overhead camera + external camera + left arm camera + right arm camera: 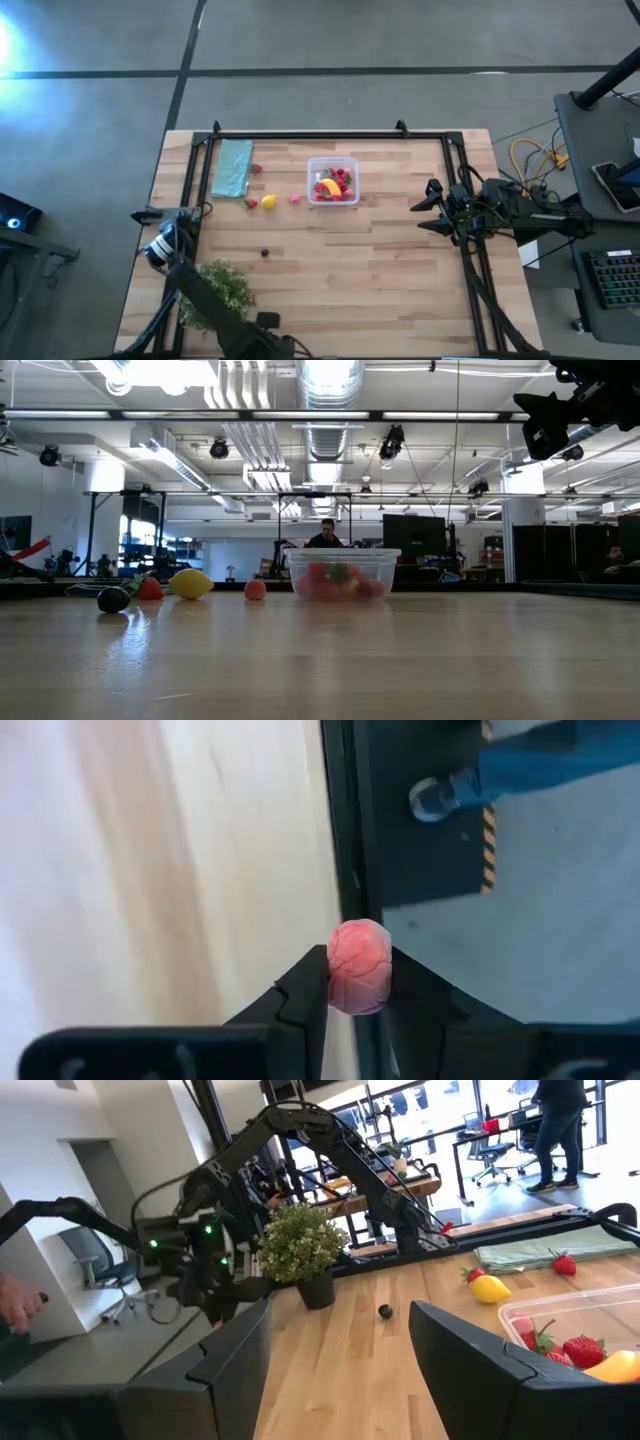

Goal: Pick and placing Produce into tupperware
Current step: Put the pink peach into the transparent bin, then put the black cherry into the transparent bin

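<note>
The clear tupperware (332, 181) (343, 573) stands at the table's far middle and holds red berries and a yellow-orange piece. Left of it, a pink piece (295, 198), a yellow lemon (268, 202) and red berries (251, 203) (256, 169) lie on the wood. A dark piece (265, 253) lies nearer. My left gripper (142, 216) (358, 1005) hangs at the table's near edge, shut on a pink berry (358, 967). My right gripper (425, 210) (340, 1350) is open, raised right of the tupperware. My left gripper pinches the pink berry's lower sides (352, 995) between its two fingertips, and most of the berry stands out past their free ends. The berry is lifted clear, above the black rail at the table's near edge.
A teal cloth (233, 167) lies at the far left. A green bush in a pot (220, 290) stands at the near left, beside the left arm. A black frame (330, 134) runs around the table. Bare wood lies between the tupperware and the near edge. A person sits in the room behind.
</note>
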`<state>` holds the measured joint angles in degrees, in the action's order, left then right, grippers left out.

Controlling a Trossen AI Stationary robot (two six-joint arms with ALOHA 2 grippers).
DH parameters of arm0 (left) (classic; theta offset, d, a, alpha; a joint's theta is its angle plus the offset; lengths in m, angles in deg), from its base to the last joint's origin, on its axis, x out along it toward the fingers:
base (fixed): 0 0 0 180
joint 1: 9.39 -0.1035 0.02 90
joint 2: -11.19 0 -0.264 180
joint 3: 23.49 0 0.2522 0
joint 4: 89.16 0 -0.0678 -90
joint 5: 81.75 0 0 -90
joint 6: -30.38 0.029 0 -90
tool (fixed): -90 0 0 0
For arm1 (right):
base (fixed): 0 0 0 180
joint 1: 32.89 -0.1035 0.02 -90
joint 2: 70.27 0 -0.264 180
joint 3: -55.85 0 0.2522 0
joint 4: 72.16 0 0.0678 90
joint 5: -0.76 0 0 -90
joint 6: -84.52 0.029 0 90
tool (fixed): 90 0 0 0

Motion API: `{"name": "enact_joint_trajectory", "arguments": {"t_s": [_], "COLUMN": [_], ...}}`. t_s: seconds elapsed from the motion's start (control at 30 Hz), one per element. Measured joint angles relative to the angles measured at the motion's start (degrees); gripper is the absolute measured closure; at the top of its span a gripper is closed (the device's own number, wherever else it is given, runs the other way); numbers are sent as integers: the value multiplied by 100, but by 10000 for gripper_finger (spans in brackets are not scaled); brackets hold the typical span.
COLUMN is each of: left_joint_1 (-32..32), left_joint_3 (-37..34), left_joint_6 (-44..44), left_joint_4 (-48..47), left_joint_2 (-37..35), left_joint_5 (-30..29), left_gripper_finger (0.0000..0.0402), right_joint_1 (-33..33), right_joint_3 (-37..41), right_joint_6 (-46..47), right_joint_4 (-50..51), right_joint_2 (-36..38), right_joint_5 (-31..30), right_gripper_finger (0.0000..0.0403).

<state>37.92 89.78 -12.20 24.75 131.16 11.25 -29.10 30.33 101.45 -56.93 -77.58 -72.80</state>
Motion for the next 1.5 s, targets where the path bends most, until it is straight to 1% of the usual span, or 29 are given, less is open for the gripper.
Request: {"name": "enact_joint_trajectory", "arguments": {"t_s": [0.1,0.17,0.27,0.37,0.43,0.53,0.73,0.8,0.93,1.03,1.1,1.17,1.27,1.33,1.43,1.5], "left_joint_1": [-277,-511,-934,-1527,-2024,-2787,-4136,-4504,-5167,-5637,-5895,-6083,-6182,-6181,-6160,-6097], "left_joint_3": [339,519,892,1267,1471,1719,1955,1987,1961,1892,1802,1737,1645,1549,1427,1402], "left_joint_6": [473,805,1766,2614,2947,2946,2955,3027,3605,3700,3700,3702,3703,3704,3696,3694], "left_joint_4": [-291,-654,-1303,-1643,-1662,-1656,-1662,-1660,-1658,-1649,-1548,-1372,-1041,-954,-1222,-1728], "left_joint_2": [0,0,0,-7,-7,-11,-11,-20,-20,-20,-20,-20,-20,-20,-20,-20], "left_joint_5": [-262,-429,-700,-960,-995,-1025,-1179,-1279,-1670,-1691,-1561,-1275,-795,-780,-778,-801], "left_gripper_finger": [336,336,336,336,336,336,336,336,336,331,318,298,260,232,197,183], "right_joint_1": [-2,-1,-2,-2,-1,0,-1,-1,-2,-1,-2,-2,-2,-1,-2,0], "right_joint_3": [0,0,-1,0,-2,-1,-1,-1,-1,0,0,-2,-2,0,-2,0], "right_joint_6": [-1,-1,0,0,-2,0,0,0,0,-1,-1,0,0,0,-2,0], "right_joint_4": [0,0,0,0,0,0,0,0,0,0,0,0,0,0,0,0], "right_joint_2": [0,0,0,0,0,0,0,0,0,0,0,0,0,0,0,0], "right_joint_5": [0,0,0,0,0,0,0,0,0,0,0,0,0,0,0,0], "right_gripper_finger": [174,174,174,174,174,174,174,174,174,174,174,174,174,174,174,174]}}
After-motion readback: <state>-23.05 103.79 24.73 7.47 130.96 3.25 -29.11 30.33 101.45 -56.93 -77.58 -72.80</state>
